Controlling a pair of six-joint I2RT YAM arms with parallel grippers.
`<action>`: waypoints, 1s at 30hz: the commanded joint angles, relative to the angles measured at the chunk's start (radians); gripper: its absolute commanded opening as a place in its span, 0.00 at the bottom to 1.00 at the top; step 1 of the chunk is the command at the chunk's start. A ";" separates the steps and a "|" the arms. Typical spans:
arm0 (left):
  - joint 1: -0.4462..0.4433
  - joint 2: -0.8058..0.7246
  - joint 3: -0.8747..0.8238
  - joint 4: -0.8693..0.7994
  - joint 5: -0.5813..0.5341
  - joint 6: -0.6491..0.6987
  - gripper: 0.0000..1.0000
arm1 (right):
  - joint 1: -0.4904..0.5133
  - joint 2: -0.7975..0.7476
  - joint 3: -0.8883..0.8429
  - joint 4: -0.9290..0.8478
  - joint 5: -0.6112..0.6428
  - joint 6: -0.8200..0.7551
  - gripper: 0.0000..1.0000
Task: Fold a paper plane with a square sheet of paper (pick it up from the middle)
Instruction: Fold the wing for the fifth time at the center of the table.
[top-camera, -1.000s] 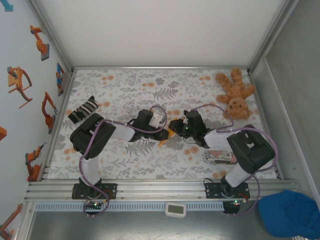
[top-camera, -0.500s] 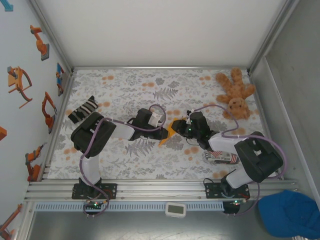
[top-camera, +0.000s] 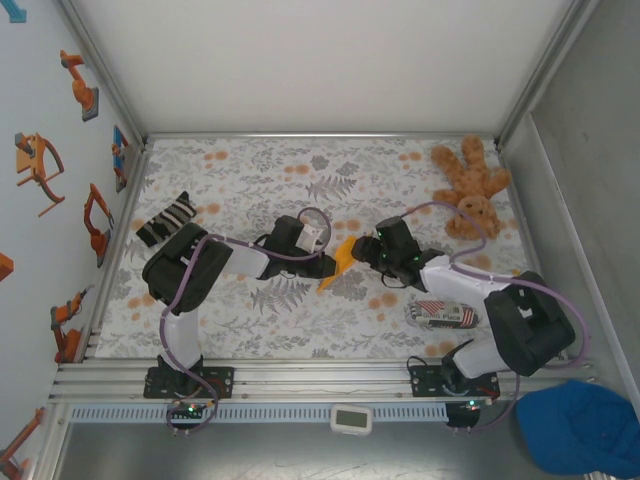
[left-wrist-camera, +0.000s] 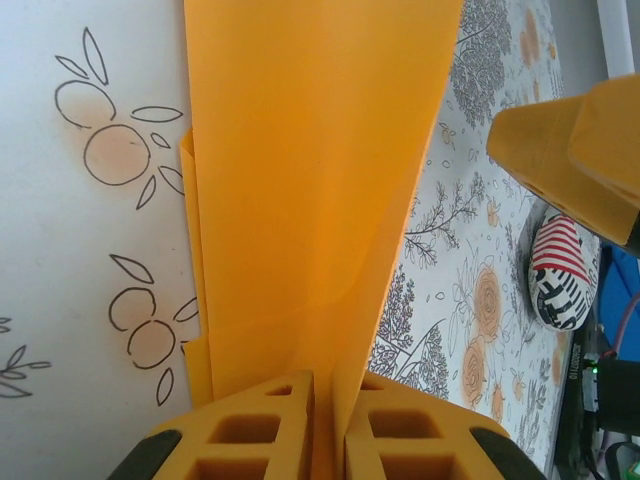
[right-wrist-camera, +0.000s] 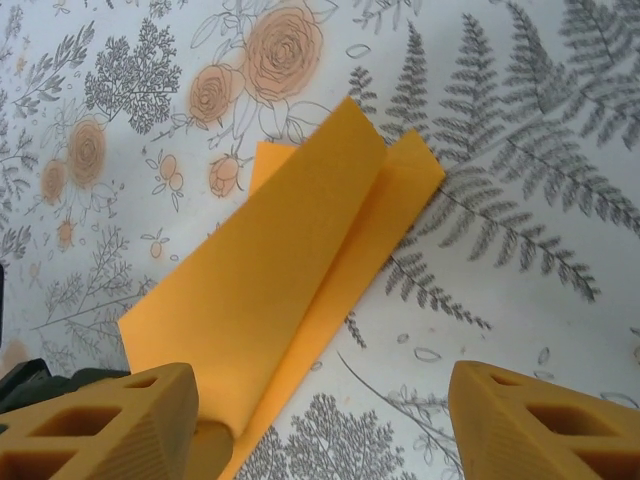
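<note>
The square sheet of paper (top-camera: 338, 263) is bright orange and folded into a narrow, layered, tapering shape like a paper plane. It lies mid-table between the two grippers. My left gripper (top-camera: 326, 265) is shut on its narrow end; in the left wrist view the fingers (left-wrist-camera: 250, 440) pinch the paper (left-wrist-camera: 310, 170) at its fold. My right gripper (top-camera: 364, 250) stands open just right of the paper. In the right wrist view the gripper (right-wrist-camera: 325, 430) has its jaws wide apart, and the paper (right-wrist-camera: 280, 270) ends beside the left finger (right-wrist-camera: 110, 420), with nothing clamped.
A brown teddy (top-camera: 470, 190) sits at the back right. A red-and-white striped packet (top-camera: 443, 313) lies near the right arm's base, and a black-and-white striped object (top-camera: 165, 220) lies at the left. A blue cloth (top-camera: 580, 425) lies off the table, front right.
My right gripper has opened, let go of the paper and drawn back a little to the right. The left gripper stays shut on the paper, which now shows more.
</note>
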 joint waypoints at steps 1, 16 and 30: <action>-0.001 0.074 -0.023 -0.148 -0.056 -0.016 0.13 | 0.020 0.066 0.080 -0.056 0.016 -0.006 0.71; -0.002 0.076 -0.021 -0.132 -0.061 -0.073 0.15 | 0.038 0.204 0.145 -0.094 0.002 -0.004 0.72; 0.000 0.011 -0.005 -0.176 -0.047 -0.081 0.27 | 0.038 0.283 0.159 -0.144 0.016 -0.013 0.68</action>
